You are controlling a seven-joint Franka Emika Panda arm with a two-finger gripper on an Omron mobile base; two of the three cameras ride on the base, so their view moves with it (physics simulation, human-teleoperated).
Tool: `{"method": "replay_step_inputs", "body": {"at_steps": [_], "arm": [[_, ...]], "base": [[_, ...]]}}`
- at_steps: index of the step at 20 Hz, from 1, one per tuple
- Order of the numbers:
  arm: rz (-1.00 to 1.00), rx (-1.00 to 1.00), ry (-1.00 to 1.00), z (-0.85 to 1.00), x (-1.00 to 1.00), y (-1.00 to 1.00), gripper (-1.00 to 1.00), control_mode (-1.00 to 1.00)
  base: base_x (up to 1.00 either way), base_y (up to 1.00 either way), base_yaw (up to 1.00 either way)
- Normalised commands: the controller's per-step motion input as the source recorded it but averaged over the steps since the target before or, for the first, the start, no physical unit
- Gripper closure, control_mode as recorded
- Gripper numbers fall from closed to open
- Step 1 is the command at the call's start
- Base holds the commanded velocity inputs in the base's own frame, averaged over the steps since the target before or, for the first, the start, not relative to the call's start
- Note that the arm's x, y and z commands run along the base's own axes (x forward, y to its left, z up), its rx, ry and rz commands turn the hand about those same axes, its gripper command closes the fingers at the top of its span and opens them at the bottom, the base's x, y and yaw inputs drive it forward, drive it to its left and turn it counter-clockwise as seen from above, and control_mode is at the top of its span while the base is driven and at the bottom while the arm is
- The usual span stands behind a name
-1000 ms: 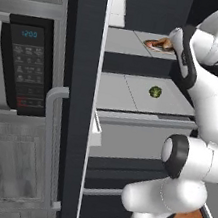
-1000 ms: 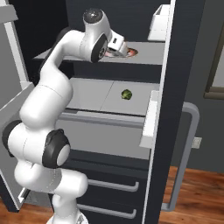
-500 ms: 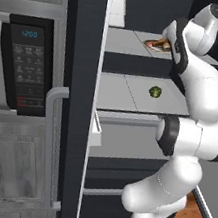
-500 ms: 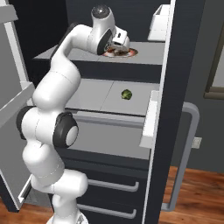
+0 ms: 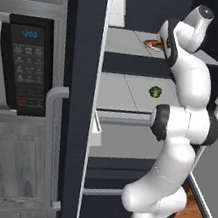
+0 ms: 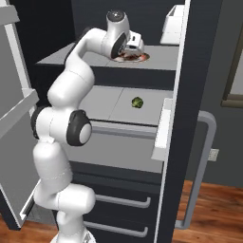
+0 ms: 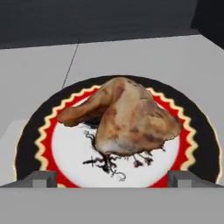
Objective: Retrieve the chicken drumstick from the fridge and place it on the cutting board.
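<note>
Chicken drumstick point(image 7: 127, 120) flat on plate point(image 7: 30, 144) — tapered end leftward.

Flat, even rendered light; soft shadows, slightly blurry, no glare.

We see a black-fronted microwave point(image 5: 22, 68) built into grey cabinetry, its clock lit teal. Below it sit grey panelled cabinet doors point(image 5: 12, 167) with small bar pulls. The wood floor point(image 6: 209, 209) is reddish-brown, against a dark grey wall point(image 6: 216, 71). A dark-framed window point(image 6: 235, 66) sits at the right edge. Lighting is flat and even.
</note>
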Motion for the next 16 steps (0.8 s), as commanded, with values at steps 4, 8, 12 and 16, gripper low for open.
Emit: {"method": "replay_step_inputs", "body": {"at_steps": [4,8,12,16], "arm": [[0.00,-0.12,0.10,-0.22,0.40,-0.08,-1.00,-1.00],[0.00,-0.02,0.01,-0.02,0.52,-0.06,-1.00,-1.00],[0.00,0.00,0.00,0.00,0.51,-0.04,-1.00,-1.00],[-0.02,0.00,0.00,0.01,0.23,0.00,-1.00,-1.00]], "base": [[0.00,0.00,0.00],[0.00,0.00,0.00],[0.00,0.00,0.00],[0.00,0.00,0.00]]}}
